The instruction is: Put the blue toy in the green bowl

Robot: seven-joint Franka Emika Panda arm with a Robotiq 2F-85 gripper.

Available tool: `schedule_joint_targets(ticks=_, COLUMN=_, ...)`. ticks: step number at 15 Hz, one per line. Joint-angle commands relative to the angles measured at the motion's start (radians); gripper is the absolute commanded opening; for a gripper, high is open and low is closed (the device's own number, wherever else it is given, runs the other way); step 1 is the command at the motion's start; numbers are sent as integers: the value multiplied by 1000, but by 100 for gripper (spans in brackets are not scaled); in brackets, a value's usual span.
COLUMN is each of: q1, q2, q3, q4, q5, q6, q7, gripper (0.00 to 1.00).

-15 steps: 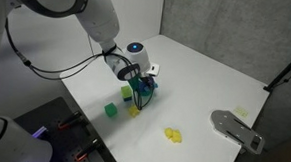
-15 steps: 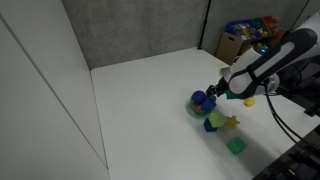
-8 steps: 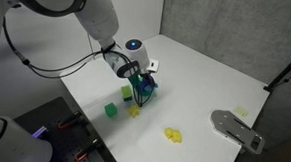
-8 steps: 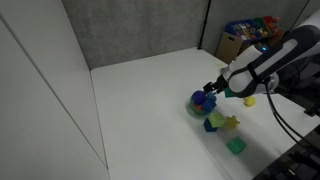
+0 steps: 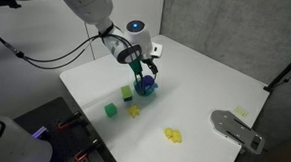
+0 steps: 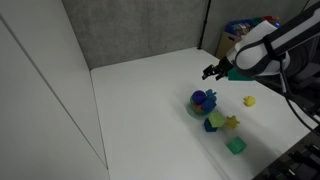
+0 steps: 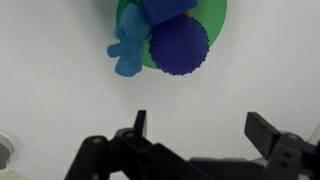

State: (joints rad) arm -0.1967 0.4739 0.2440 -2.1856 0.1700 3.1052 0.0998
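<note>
Wrist view showed the blue toy (image 7: 133, 47) lying in the green bowl (image 7: 217, 12) — one end stuck out past the rim — and touching a dark blue spiky ball (image 7: 180, 45) that sat in the same bowl. The gripper (image 7: 200, 125) stood apart from the bowl, its fingers spread wide and holding nothing. In an exterior view it hung above the bowl, while a green cube (image 5: 111, 110) and yellow toys (image 5: 172, 135) lay nearby on the white table (image 5: 216, 75).
</note>
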Motion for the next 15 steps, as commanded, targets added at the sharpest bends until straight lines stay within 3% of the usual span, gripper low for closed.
schedule_joint_targets(ticks=1, q1=-95, q2=-138, q3=78, q4=-65, q5=18, q6=-122, q7=-55, gripper=100)
schedule_joint_targets(ticks=4, q1=-164, q2=-233, q3=135, q4=-92, q5=50, q6=-253, q7=-97, gripper=100)
schedule_joint_targets(ticks=5, q1=-116, q2=-273, q3=88, q4=-99, q5=119, q6=-302, q7=-145, gripper=100)
schedule_joint_targets(ticks=8, q1=-54, q2=-380, q3=2, q4=-116, q5=168, q6=-468, q7=-183, gripper=100)
schedule_joint_targets(ticks=12, q1=42, q2=-477, q3=-135, q4=-104, q5=61, q6=-677, q7=-133, gripper=100)
schedule_joint_targets(ticks=15, q1=79, q2=-516, q3=-195, q4=-74, q5=-19, q6=-802, q7=-134, gripper=100)
